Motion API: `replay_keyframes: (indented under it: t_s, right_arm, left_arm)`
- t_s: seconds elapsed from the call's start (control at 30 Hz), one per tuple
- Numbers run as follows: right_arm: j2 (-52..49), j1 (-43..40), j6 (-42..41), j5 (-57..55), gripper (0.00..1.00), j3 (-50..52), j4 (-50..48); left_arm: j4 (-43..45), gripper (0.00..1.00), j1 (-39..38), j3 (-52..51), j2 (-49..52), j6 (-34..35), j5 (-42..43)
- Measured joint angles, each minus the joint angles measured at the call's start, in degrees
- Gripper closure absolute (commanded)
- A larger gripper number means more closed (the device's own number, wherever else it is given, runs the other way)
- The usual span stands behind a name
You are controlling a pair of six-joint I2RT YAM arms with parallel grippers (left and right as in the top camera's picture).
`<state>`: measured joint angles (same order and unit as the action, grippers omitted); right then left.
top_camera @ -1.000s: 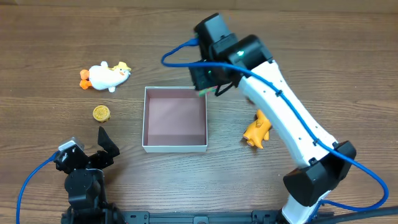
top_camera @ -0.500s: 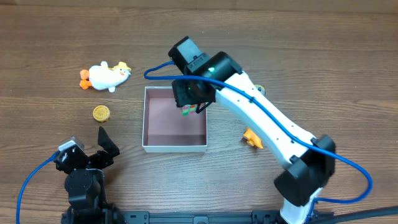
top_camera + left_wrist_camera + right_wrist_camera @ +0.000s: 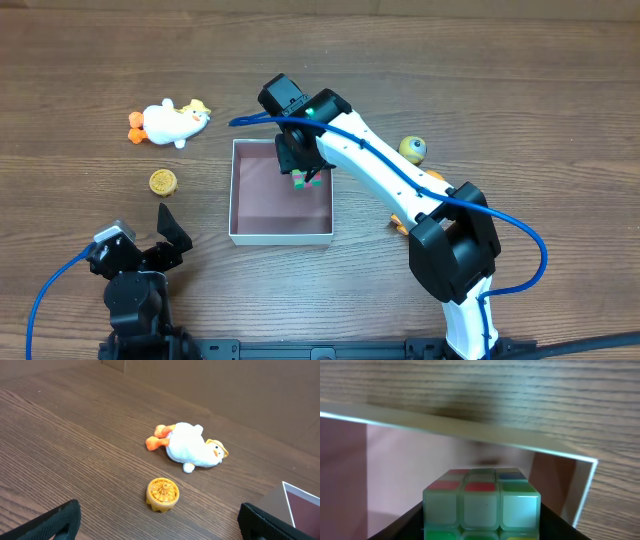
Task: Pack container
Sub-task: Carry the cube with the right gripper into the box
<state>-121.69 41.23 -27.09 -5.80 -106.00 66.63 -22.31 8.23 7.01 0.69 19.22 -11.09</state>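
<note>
The container (image 3: 281,238), a shallow white-walled square box with a pinkish inside, sits mid-table. My right gripper (image 3: 303,172) hangs over its back right part, shut on a pale green puzzle cube (image 3: 306,180) with coloured stickers. In the right wrist view the cube (image 3: 482,505) fills the space between the black fingers, with the container's white wall (image 3: 470,435) and pink floor beyond it. My left gripper (image 3: 140,245) rests at the front left, open and holding nothing. Its fingertips (image 3: 60,520) frame a yellow round toy (image 3: 162,494).
A white plush duck (image 3: 170,122) lies at the back left, also visible in the left wrist view (image 3: 192,450). The yellow round toy (image 3: 163,182) sits left of the container. A yellow-green ball (image 3: 412,150) and an orange toy (image 3: 400,222), partly hidden by the arm, lie to the right.
The right arm has swung left with the cube, from beyond the container's back right corner to over its inside. The left arm has stayed still.
</note>
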Motion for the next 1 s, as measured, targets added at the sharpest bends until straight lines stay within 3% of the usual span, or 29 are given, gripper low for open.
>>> replay_keyframes:
  t_s: [1.0]
  right_arm:
    - [0.0,0.0,-8.74,-5.2,0.41,0.0,-1.79]
  left_arm:
    - [0.0,0.0,0.0,0.0,0.0,0.02,0.0]
